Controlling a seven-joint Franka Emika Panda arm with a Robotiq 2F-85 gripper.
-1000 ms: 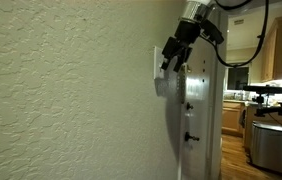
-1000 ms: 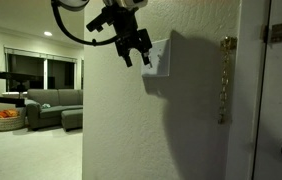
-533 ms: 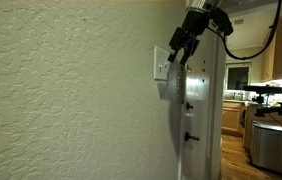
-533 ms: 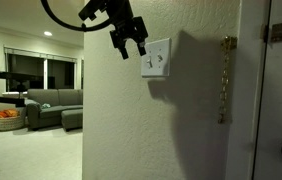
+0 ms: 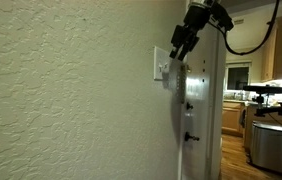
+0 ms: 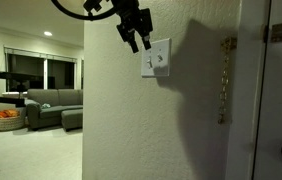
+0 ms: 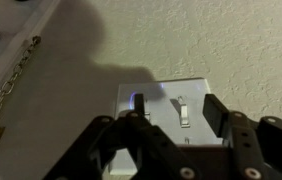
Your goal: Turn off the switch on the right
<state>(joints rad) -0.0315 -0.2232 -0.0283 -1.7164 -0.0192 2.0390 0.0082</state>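
Note:
The white wall plate (image 7: 166, 125) fills the middle of the wrist view, and two small white toggle levers are on it. My gripper (image 7: 177, 112) is open, just in front of the plate. One lever lies in the gap between its dark fingertips (image 7: 215, 114). The left fingertip covers the plate's left part, where the second lever sits. In both exterior views the gripper (image 5: 179, 48) (image 6: 134, 38) hangs at the plate's upper edge (image 5: 161, 67) (image 6: 157, 60), close to the wall. Whether it touches is unclear.
A door (image 5: 201, 110) with a brass chain latch (image 6: 224, 80) (image 7: 11, 85) stands right beside the plate. The textured wall (image 5: 71, 100) is bare elsewhere. A couch (image 6: 51, 103) and a kitchen counter (image 5: 266, 115) lie far behind.
The gripper has moved up. Its shadow has shifted, so the plate now shows clearly.

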